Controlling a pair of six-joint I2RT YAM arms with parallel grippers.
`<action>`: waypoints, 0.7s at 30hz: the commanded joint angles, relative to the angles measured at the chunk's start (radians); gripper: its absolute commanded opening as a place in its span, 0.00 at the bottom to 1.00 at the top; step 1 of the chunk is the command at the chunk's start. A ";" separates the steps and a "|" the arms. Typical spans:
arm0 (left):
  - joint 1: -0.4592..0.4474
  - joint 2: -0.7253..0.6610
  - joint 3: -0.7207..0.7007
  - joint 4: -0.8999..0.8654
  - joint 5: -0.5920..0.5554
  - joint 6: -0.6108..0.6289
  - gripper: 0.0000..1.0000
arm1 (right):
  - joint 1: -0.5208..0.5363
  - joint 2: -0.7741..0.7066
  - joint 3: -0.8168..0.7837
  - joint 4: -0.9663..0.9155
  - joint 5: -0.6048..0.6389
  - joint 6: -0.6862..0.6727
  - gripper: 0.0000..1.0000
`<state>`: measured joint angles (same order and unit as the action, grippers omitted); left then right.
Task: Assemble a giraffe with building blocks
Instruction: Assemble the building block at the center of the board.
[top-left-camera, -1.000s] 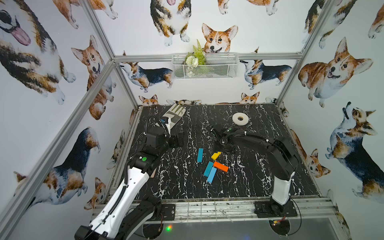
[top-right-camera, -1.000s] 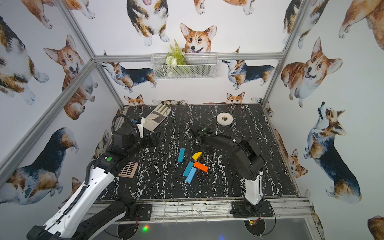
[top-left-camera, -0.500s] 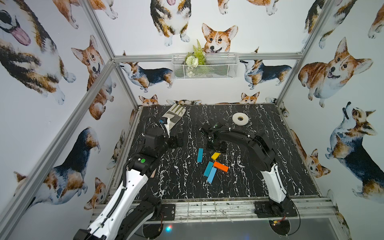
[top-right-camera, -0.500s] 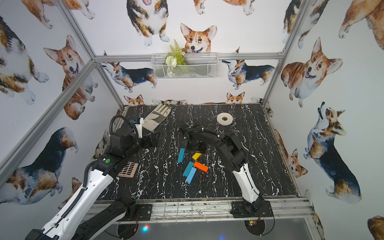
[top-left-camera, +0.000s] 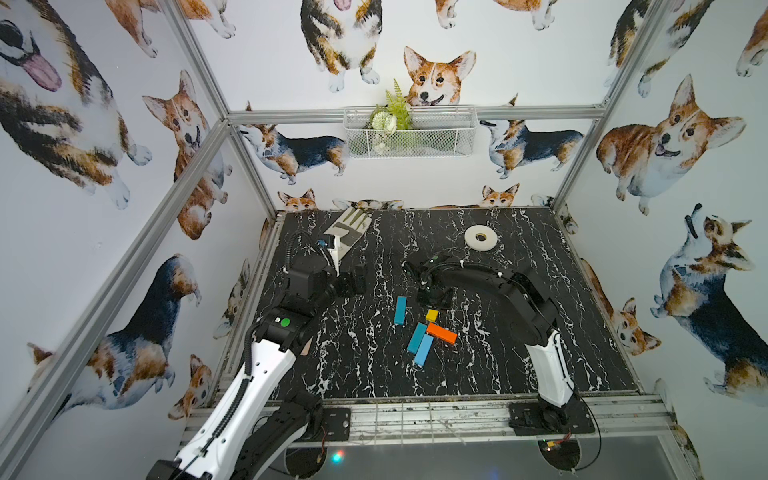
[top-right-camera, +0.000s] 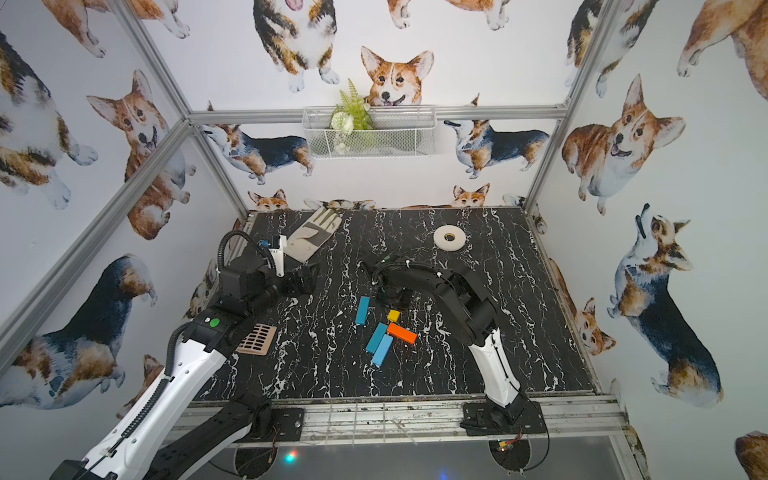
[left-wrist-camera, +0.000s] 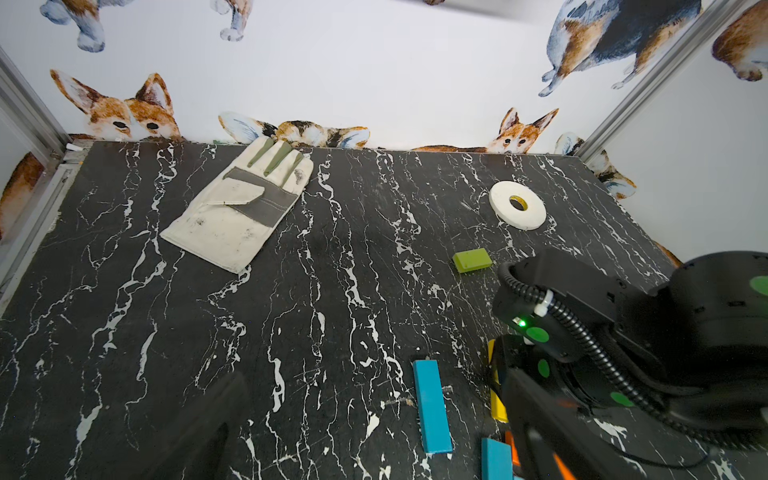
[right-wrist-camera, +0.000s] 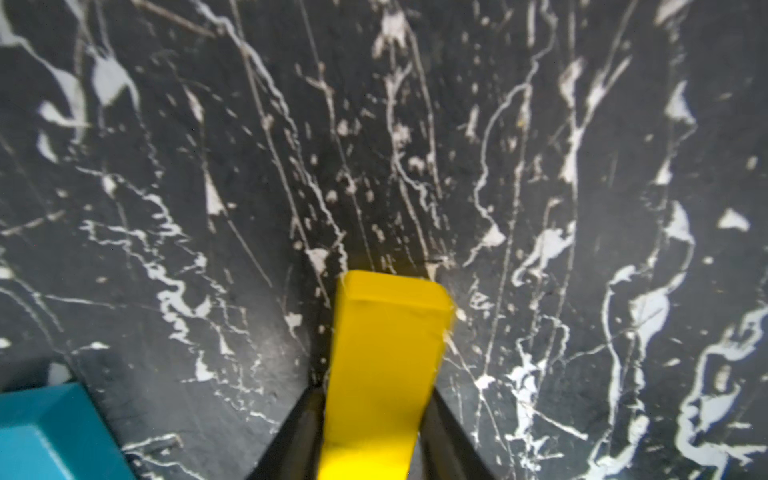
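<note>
My right gripper (top-left-camera: 432, 300) (right-wrist-camera: 372, 399) is shut on the far end of the yellow block (top-left-camera: 432, 315) (right-wrist-camera: 386, 332), which is down at the table. Beside that block lie the orange block (top-left-camera: 441, 333) and two blue blocks (top-left-camera: 417, 337) (top-left-camera: 424, 350) side by side. A third blue block (top-left-camera: 400, 310) lies alone to their left. The short green block (left-wrist-camera: 471, 260) shows only in the left wrist view, beyond the right arm. My left gripper (top-left-camera: 355, 280) (left-wrist-camera: 374, 432) hangs open and holds nothing, left of the blocks.
A white glove (top-left-camera: 347, 226) lies at the back left of the black marble table (top-left-camera: 519, 365). A white tape roll (top-left-camera: 480, 238) sits at the back right. A tan grid piece (top-right-camera: 257, 338) lies under my left arm. A wire basket (top-left-camera: 409, 133) hangs on the back wall.
My right gripper has come down and forward onto the yellow block and closed on it. The left arm has barely moved.
</note>
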<state>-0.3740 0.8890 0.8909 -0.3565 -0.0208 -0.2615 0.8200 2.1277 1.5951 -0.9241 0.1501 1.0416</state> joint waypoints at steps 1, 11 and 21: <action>0.001 0.002 0.000 0.019 0.008 -0.010 1.00 | -0.005 -0.040 -0.047 0.024 0.025 0.008 0.37; 0.000 0.007 0.000 0.020 0.008 -0.009 1.00 | -0.056 -0.089 -0.113 0.072 -0.006 -0.240 0.49; 0.001 0.015 0.001 0.021 0.009 -0.010 1.00 | -0.102 -0.101 -0.141 0.149 -0.072 -0.299 0.53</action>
<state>-0.3740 0.9024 0.8909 -0.3565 -0.0135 -0.2611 0.7235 2.0354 1.4540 -0.8143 0.1017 0.7601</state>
